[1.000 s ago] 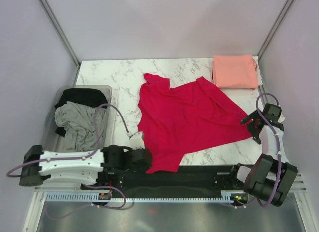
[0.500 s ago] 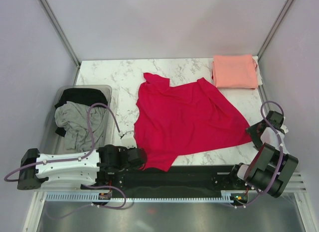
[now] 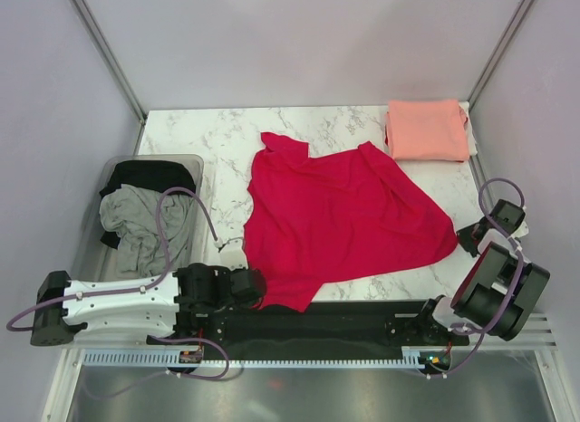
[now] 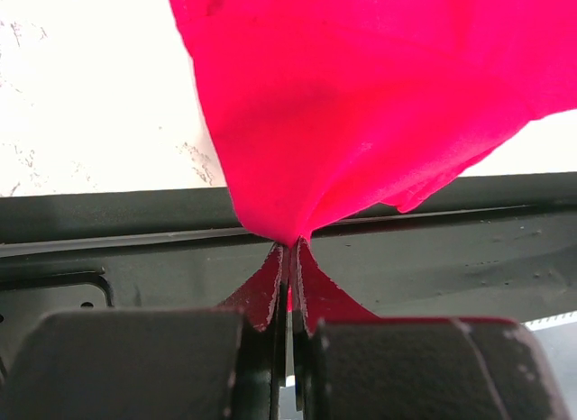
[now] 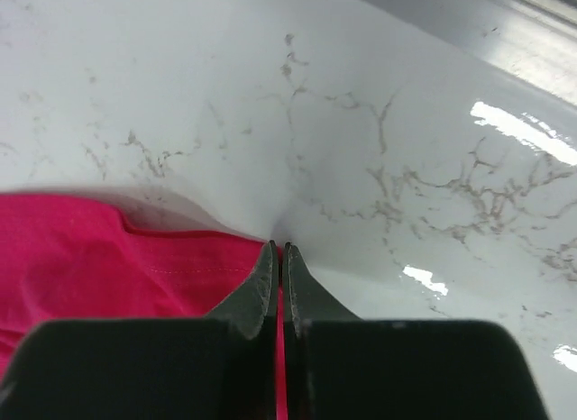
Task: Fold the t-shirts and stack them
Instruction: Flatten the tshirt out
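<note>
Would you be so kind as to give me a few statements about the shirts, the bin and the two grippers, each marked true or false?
1. The red t-shirt lies spread on the marble table. True.
2. The salmon pink shirt is crumpled in the bin. False: the salmon pink t-shirt lies folded at the table's far right corner.
3. The left gripper is shut on the red t-shirt. True.
4. The right one hangs open over bare marble. False: the right gripper is shut at the red t-shirt's edge, with red cloth between its fingers.
5. The grey t-shirt and the black t-shirt are in the clear bin. True.
</note>
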Robot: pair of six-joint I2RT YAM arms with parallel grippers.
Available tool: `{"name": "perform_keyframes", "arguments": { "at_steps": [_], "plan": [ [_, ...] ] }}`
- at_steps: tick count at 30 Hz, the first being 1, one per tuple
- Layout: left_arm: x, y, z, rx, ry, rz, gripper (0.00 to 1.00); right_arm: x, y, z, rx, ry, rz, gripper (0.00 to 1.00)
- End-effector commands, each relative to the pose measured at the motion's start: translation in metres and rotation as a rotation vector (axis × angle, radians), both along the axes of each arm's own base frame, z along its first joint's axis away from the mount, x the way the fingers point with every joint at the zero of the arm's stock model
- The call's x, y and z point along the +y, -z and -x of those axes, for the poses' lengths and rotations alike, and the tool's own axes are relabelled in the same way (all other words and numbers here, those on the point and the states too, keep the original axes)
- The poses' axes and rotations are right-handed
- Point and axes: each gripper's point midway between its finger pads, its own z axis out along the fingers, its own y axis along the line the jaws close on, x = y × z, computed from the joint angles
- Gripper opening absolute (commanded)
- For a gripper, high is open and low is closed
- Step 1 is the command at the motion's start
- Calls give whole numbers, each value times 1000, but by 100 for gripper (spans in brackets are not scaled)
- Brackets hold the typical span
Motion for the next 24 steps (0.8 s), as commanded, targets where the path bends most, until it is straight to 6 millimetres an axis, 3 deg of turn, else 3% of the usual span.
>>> {"name": "perform_keyframes", "arguments": {
  "at_steps": [1,5,9,12,13,15,16,17,18,19,21,22,24],
  "plan": [
    [-2,-15,-12,-59,-36,35,2,38,17,19,32,-63,-139,0],
    [-3,-32,-17,-94,-37,53,2,39,-12,15,-14,-90,-114,0],
    [-3,-57,-23,-143,-24,75,2,42,-63,4,-120,-131,-84,0],
    [1,-91,-31,-206,-29,97,2,53,-105,-7,-222,-170,-107,0],
    [-1,-117,-38,-252,-45,132,2,57,-127,-15,-262,-196,-115,0],
    [3,-144,-45,-308,-37,129,2,65,-154,-23,-297,-251,-123,0],
    [9,-175,-51,-359,-55,152,2,72,-187,-32,-341,-306,-111,0],
    [9,-189,-55,-386,-53,148,2,73,-204,-35,-355,-326,-95,0],
    [12,-226,-59,-437,-55,195,2,76,-214,-34,-337,-346,-96,0],
    [19,-243,-65,-482,-72,186,2,73,-255,-41,-397,-365,-39,0],
    [22,-277,-72,-557,-57,184,2,77,-286,-41,-427,-366,-38,0],
    [28,-315,-76,-612,-90,241,2,81,-323,-45,-488,-381,9,0],
    [27,-344,-82,-673,-74,214,2,84,-353,-42,-549,-362,26,0]
  ]
}}
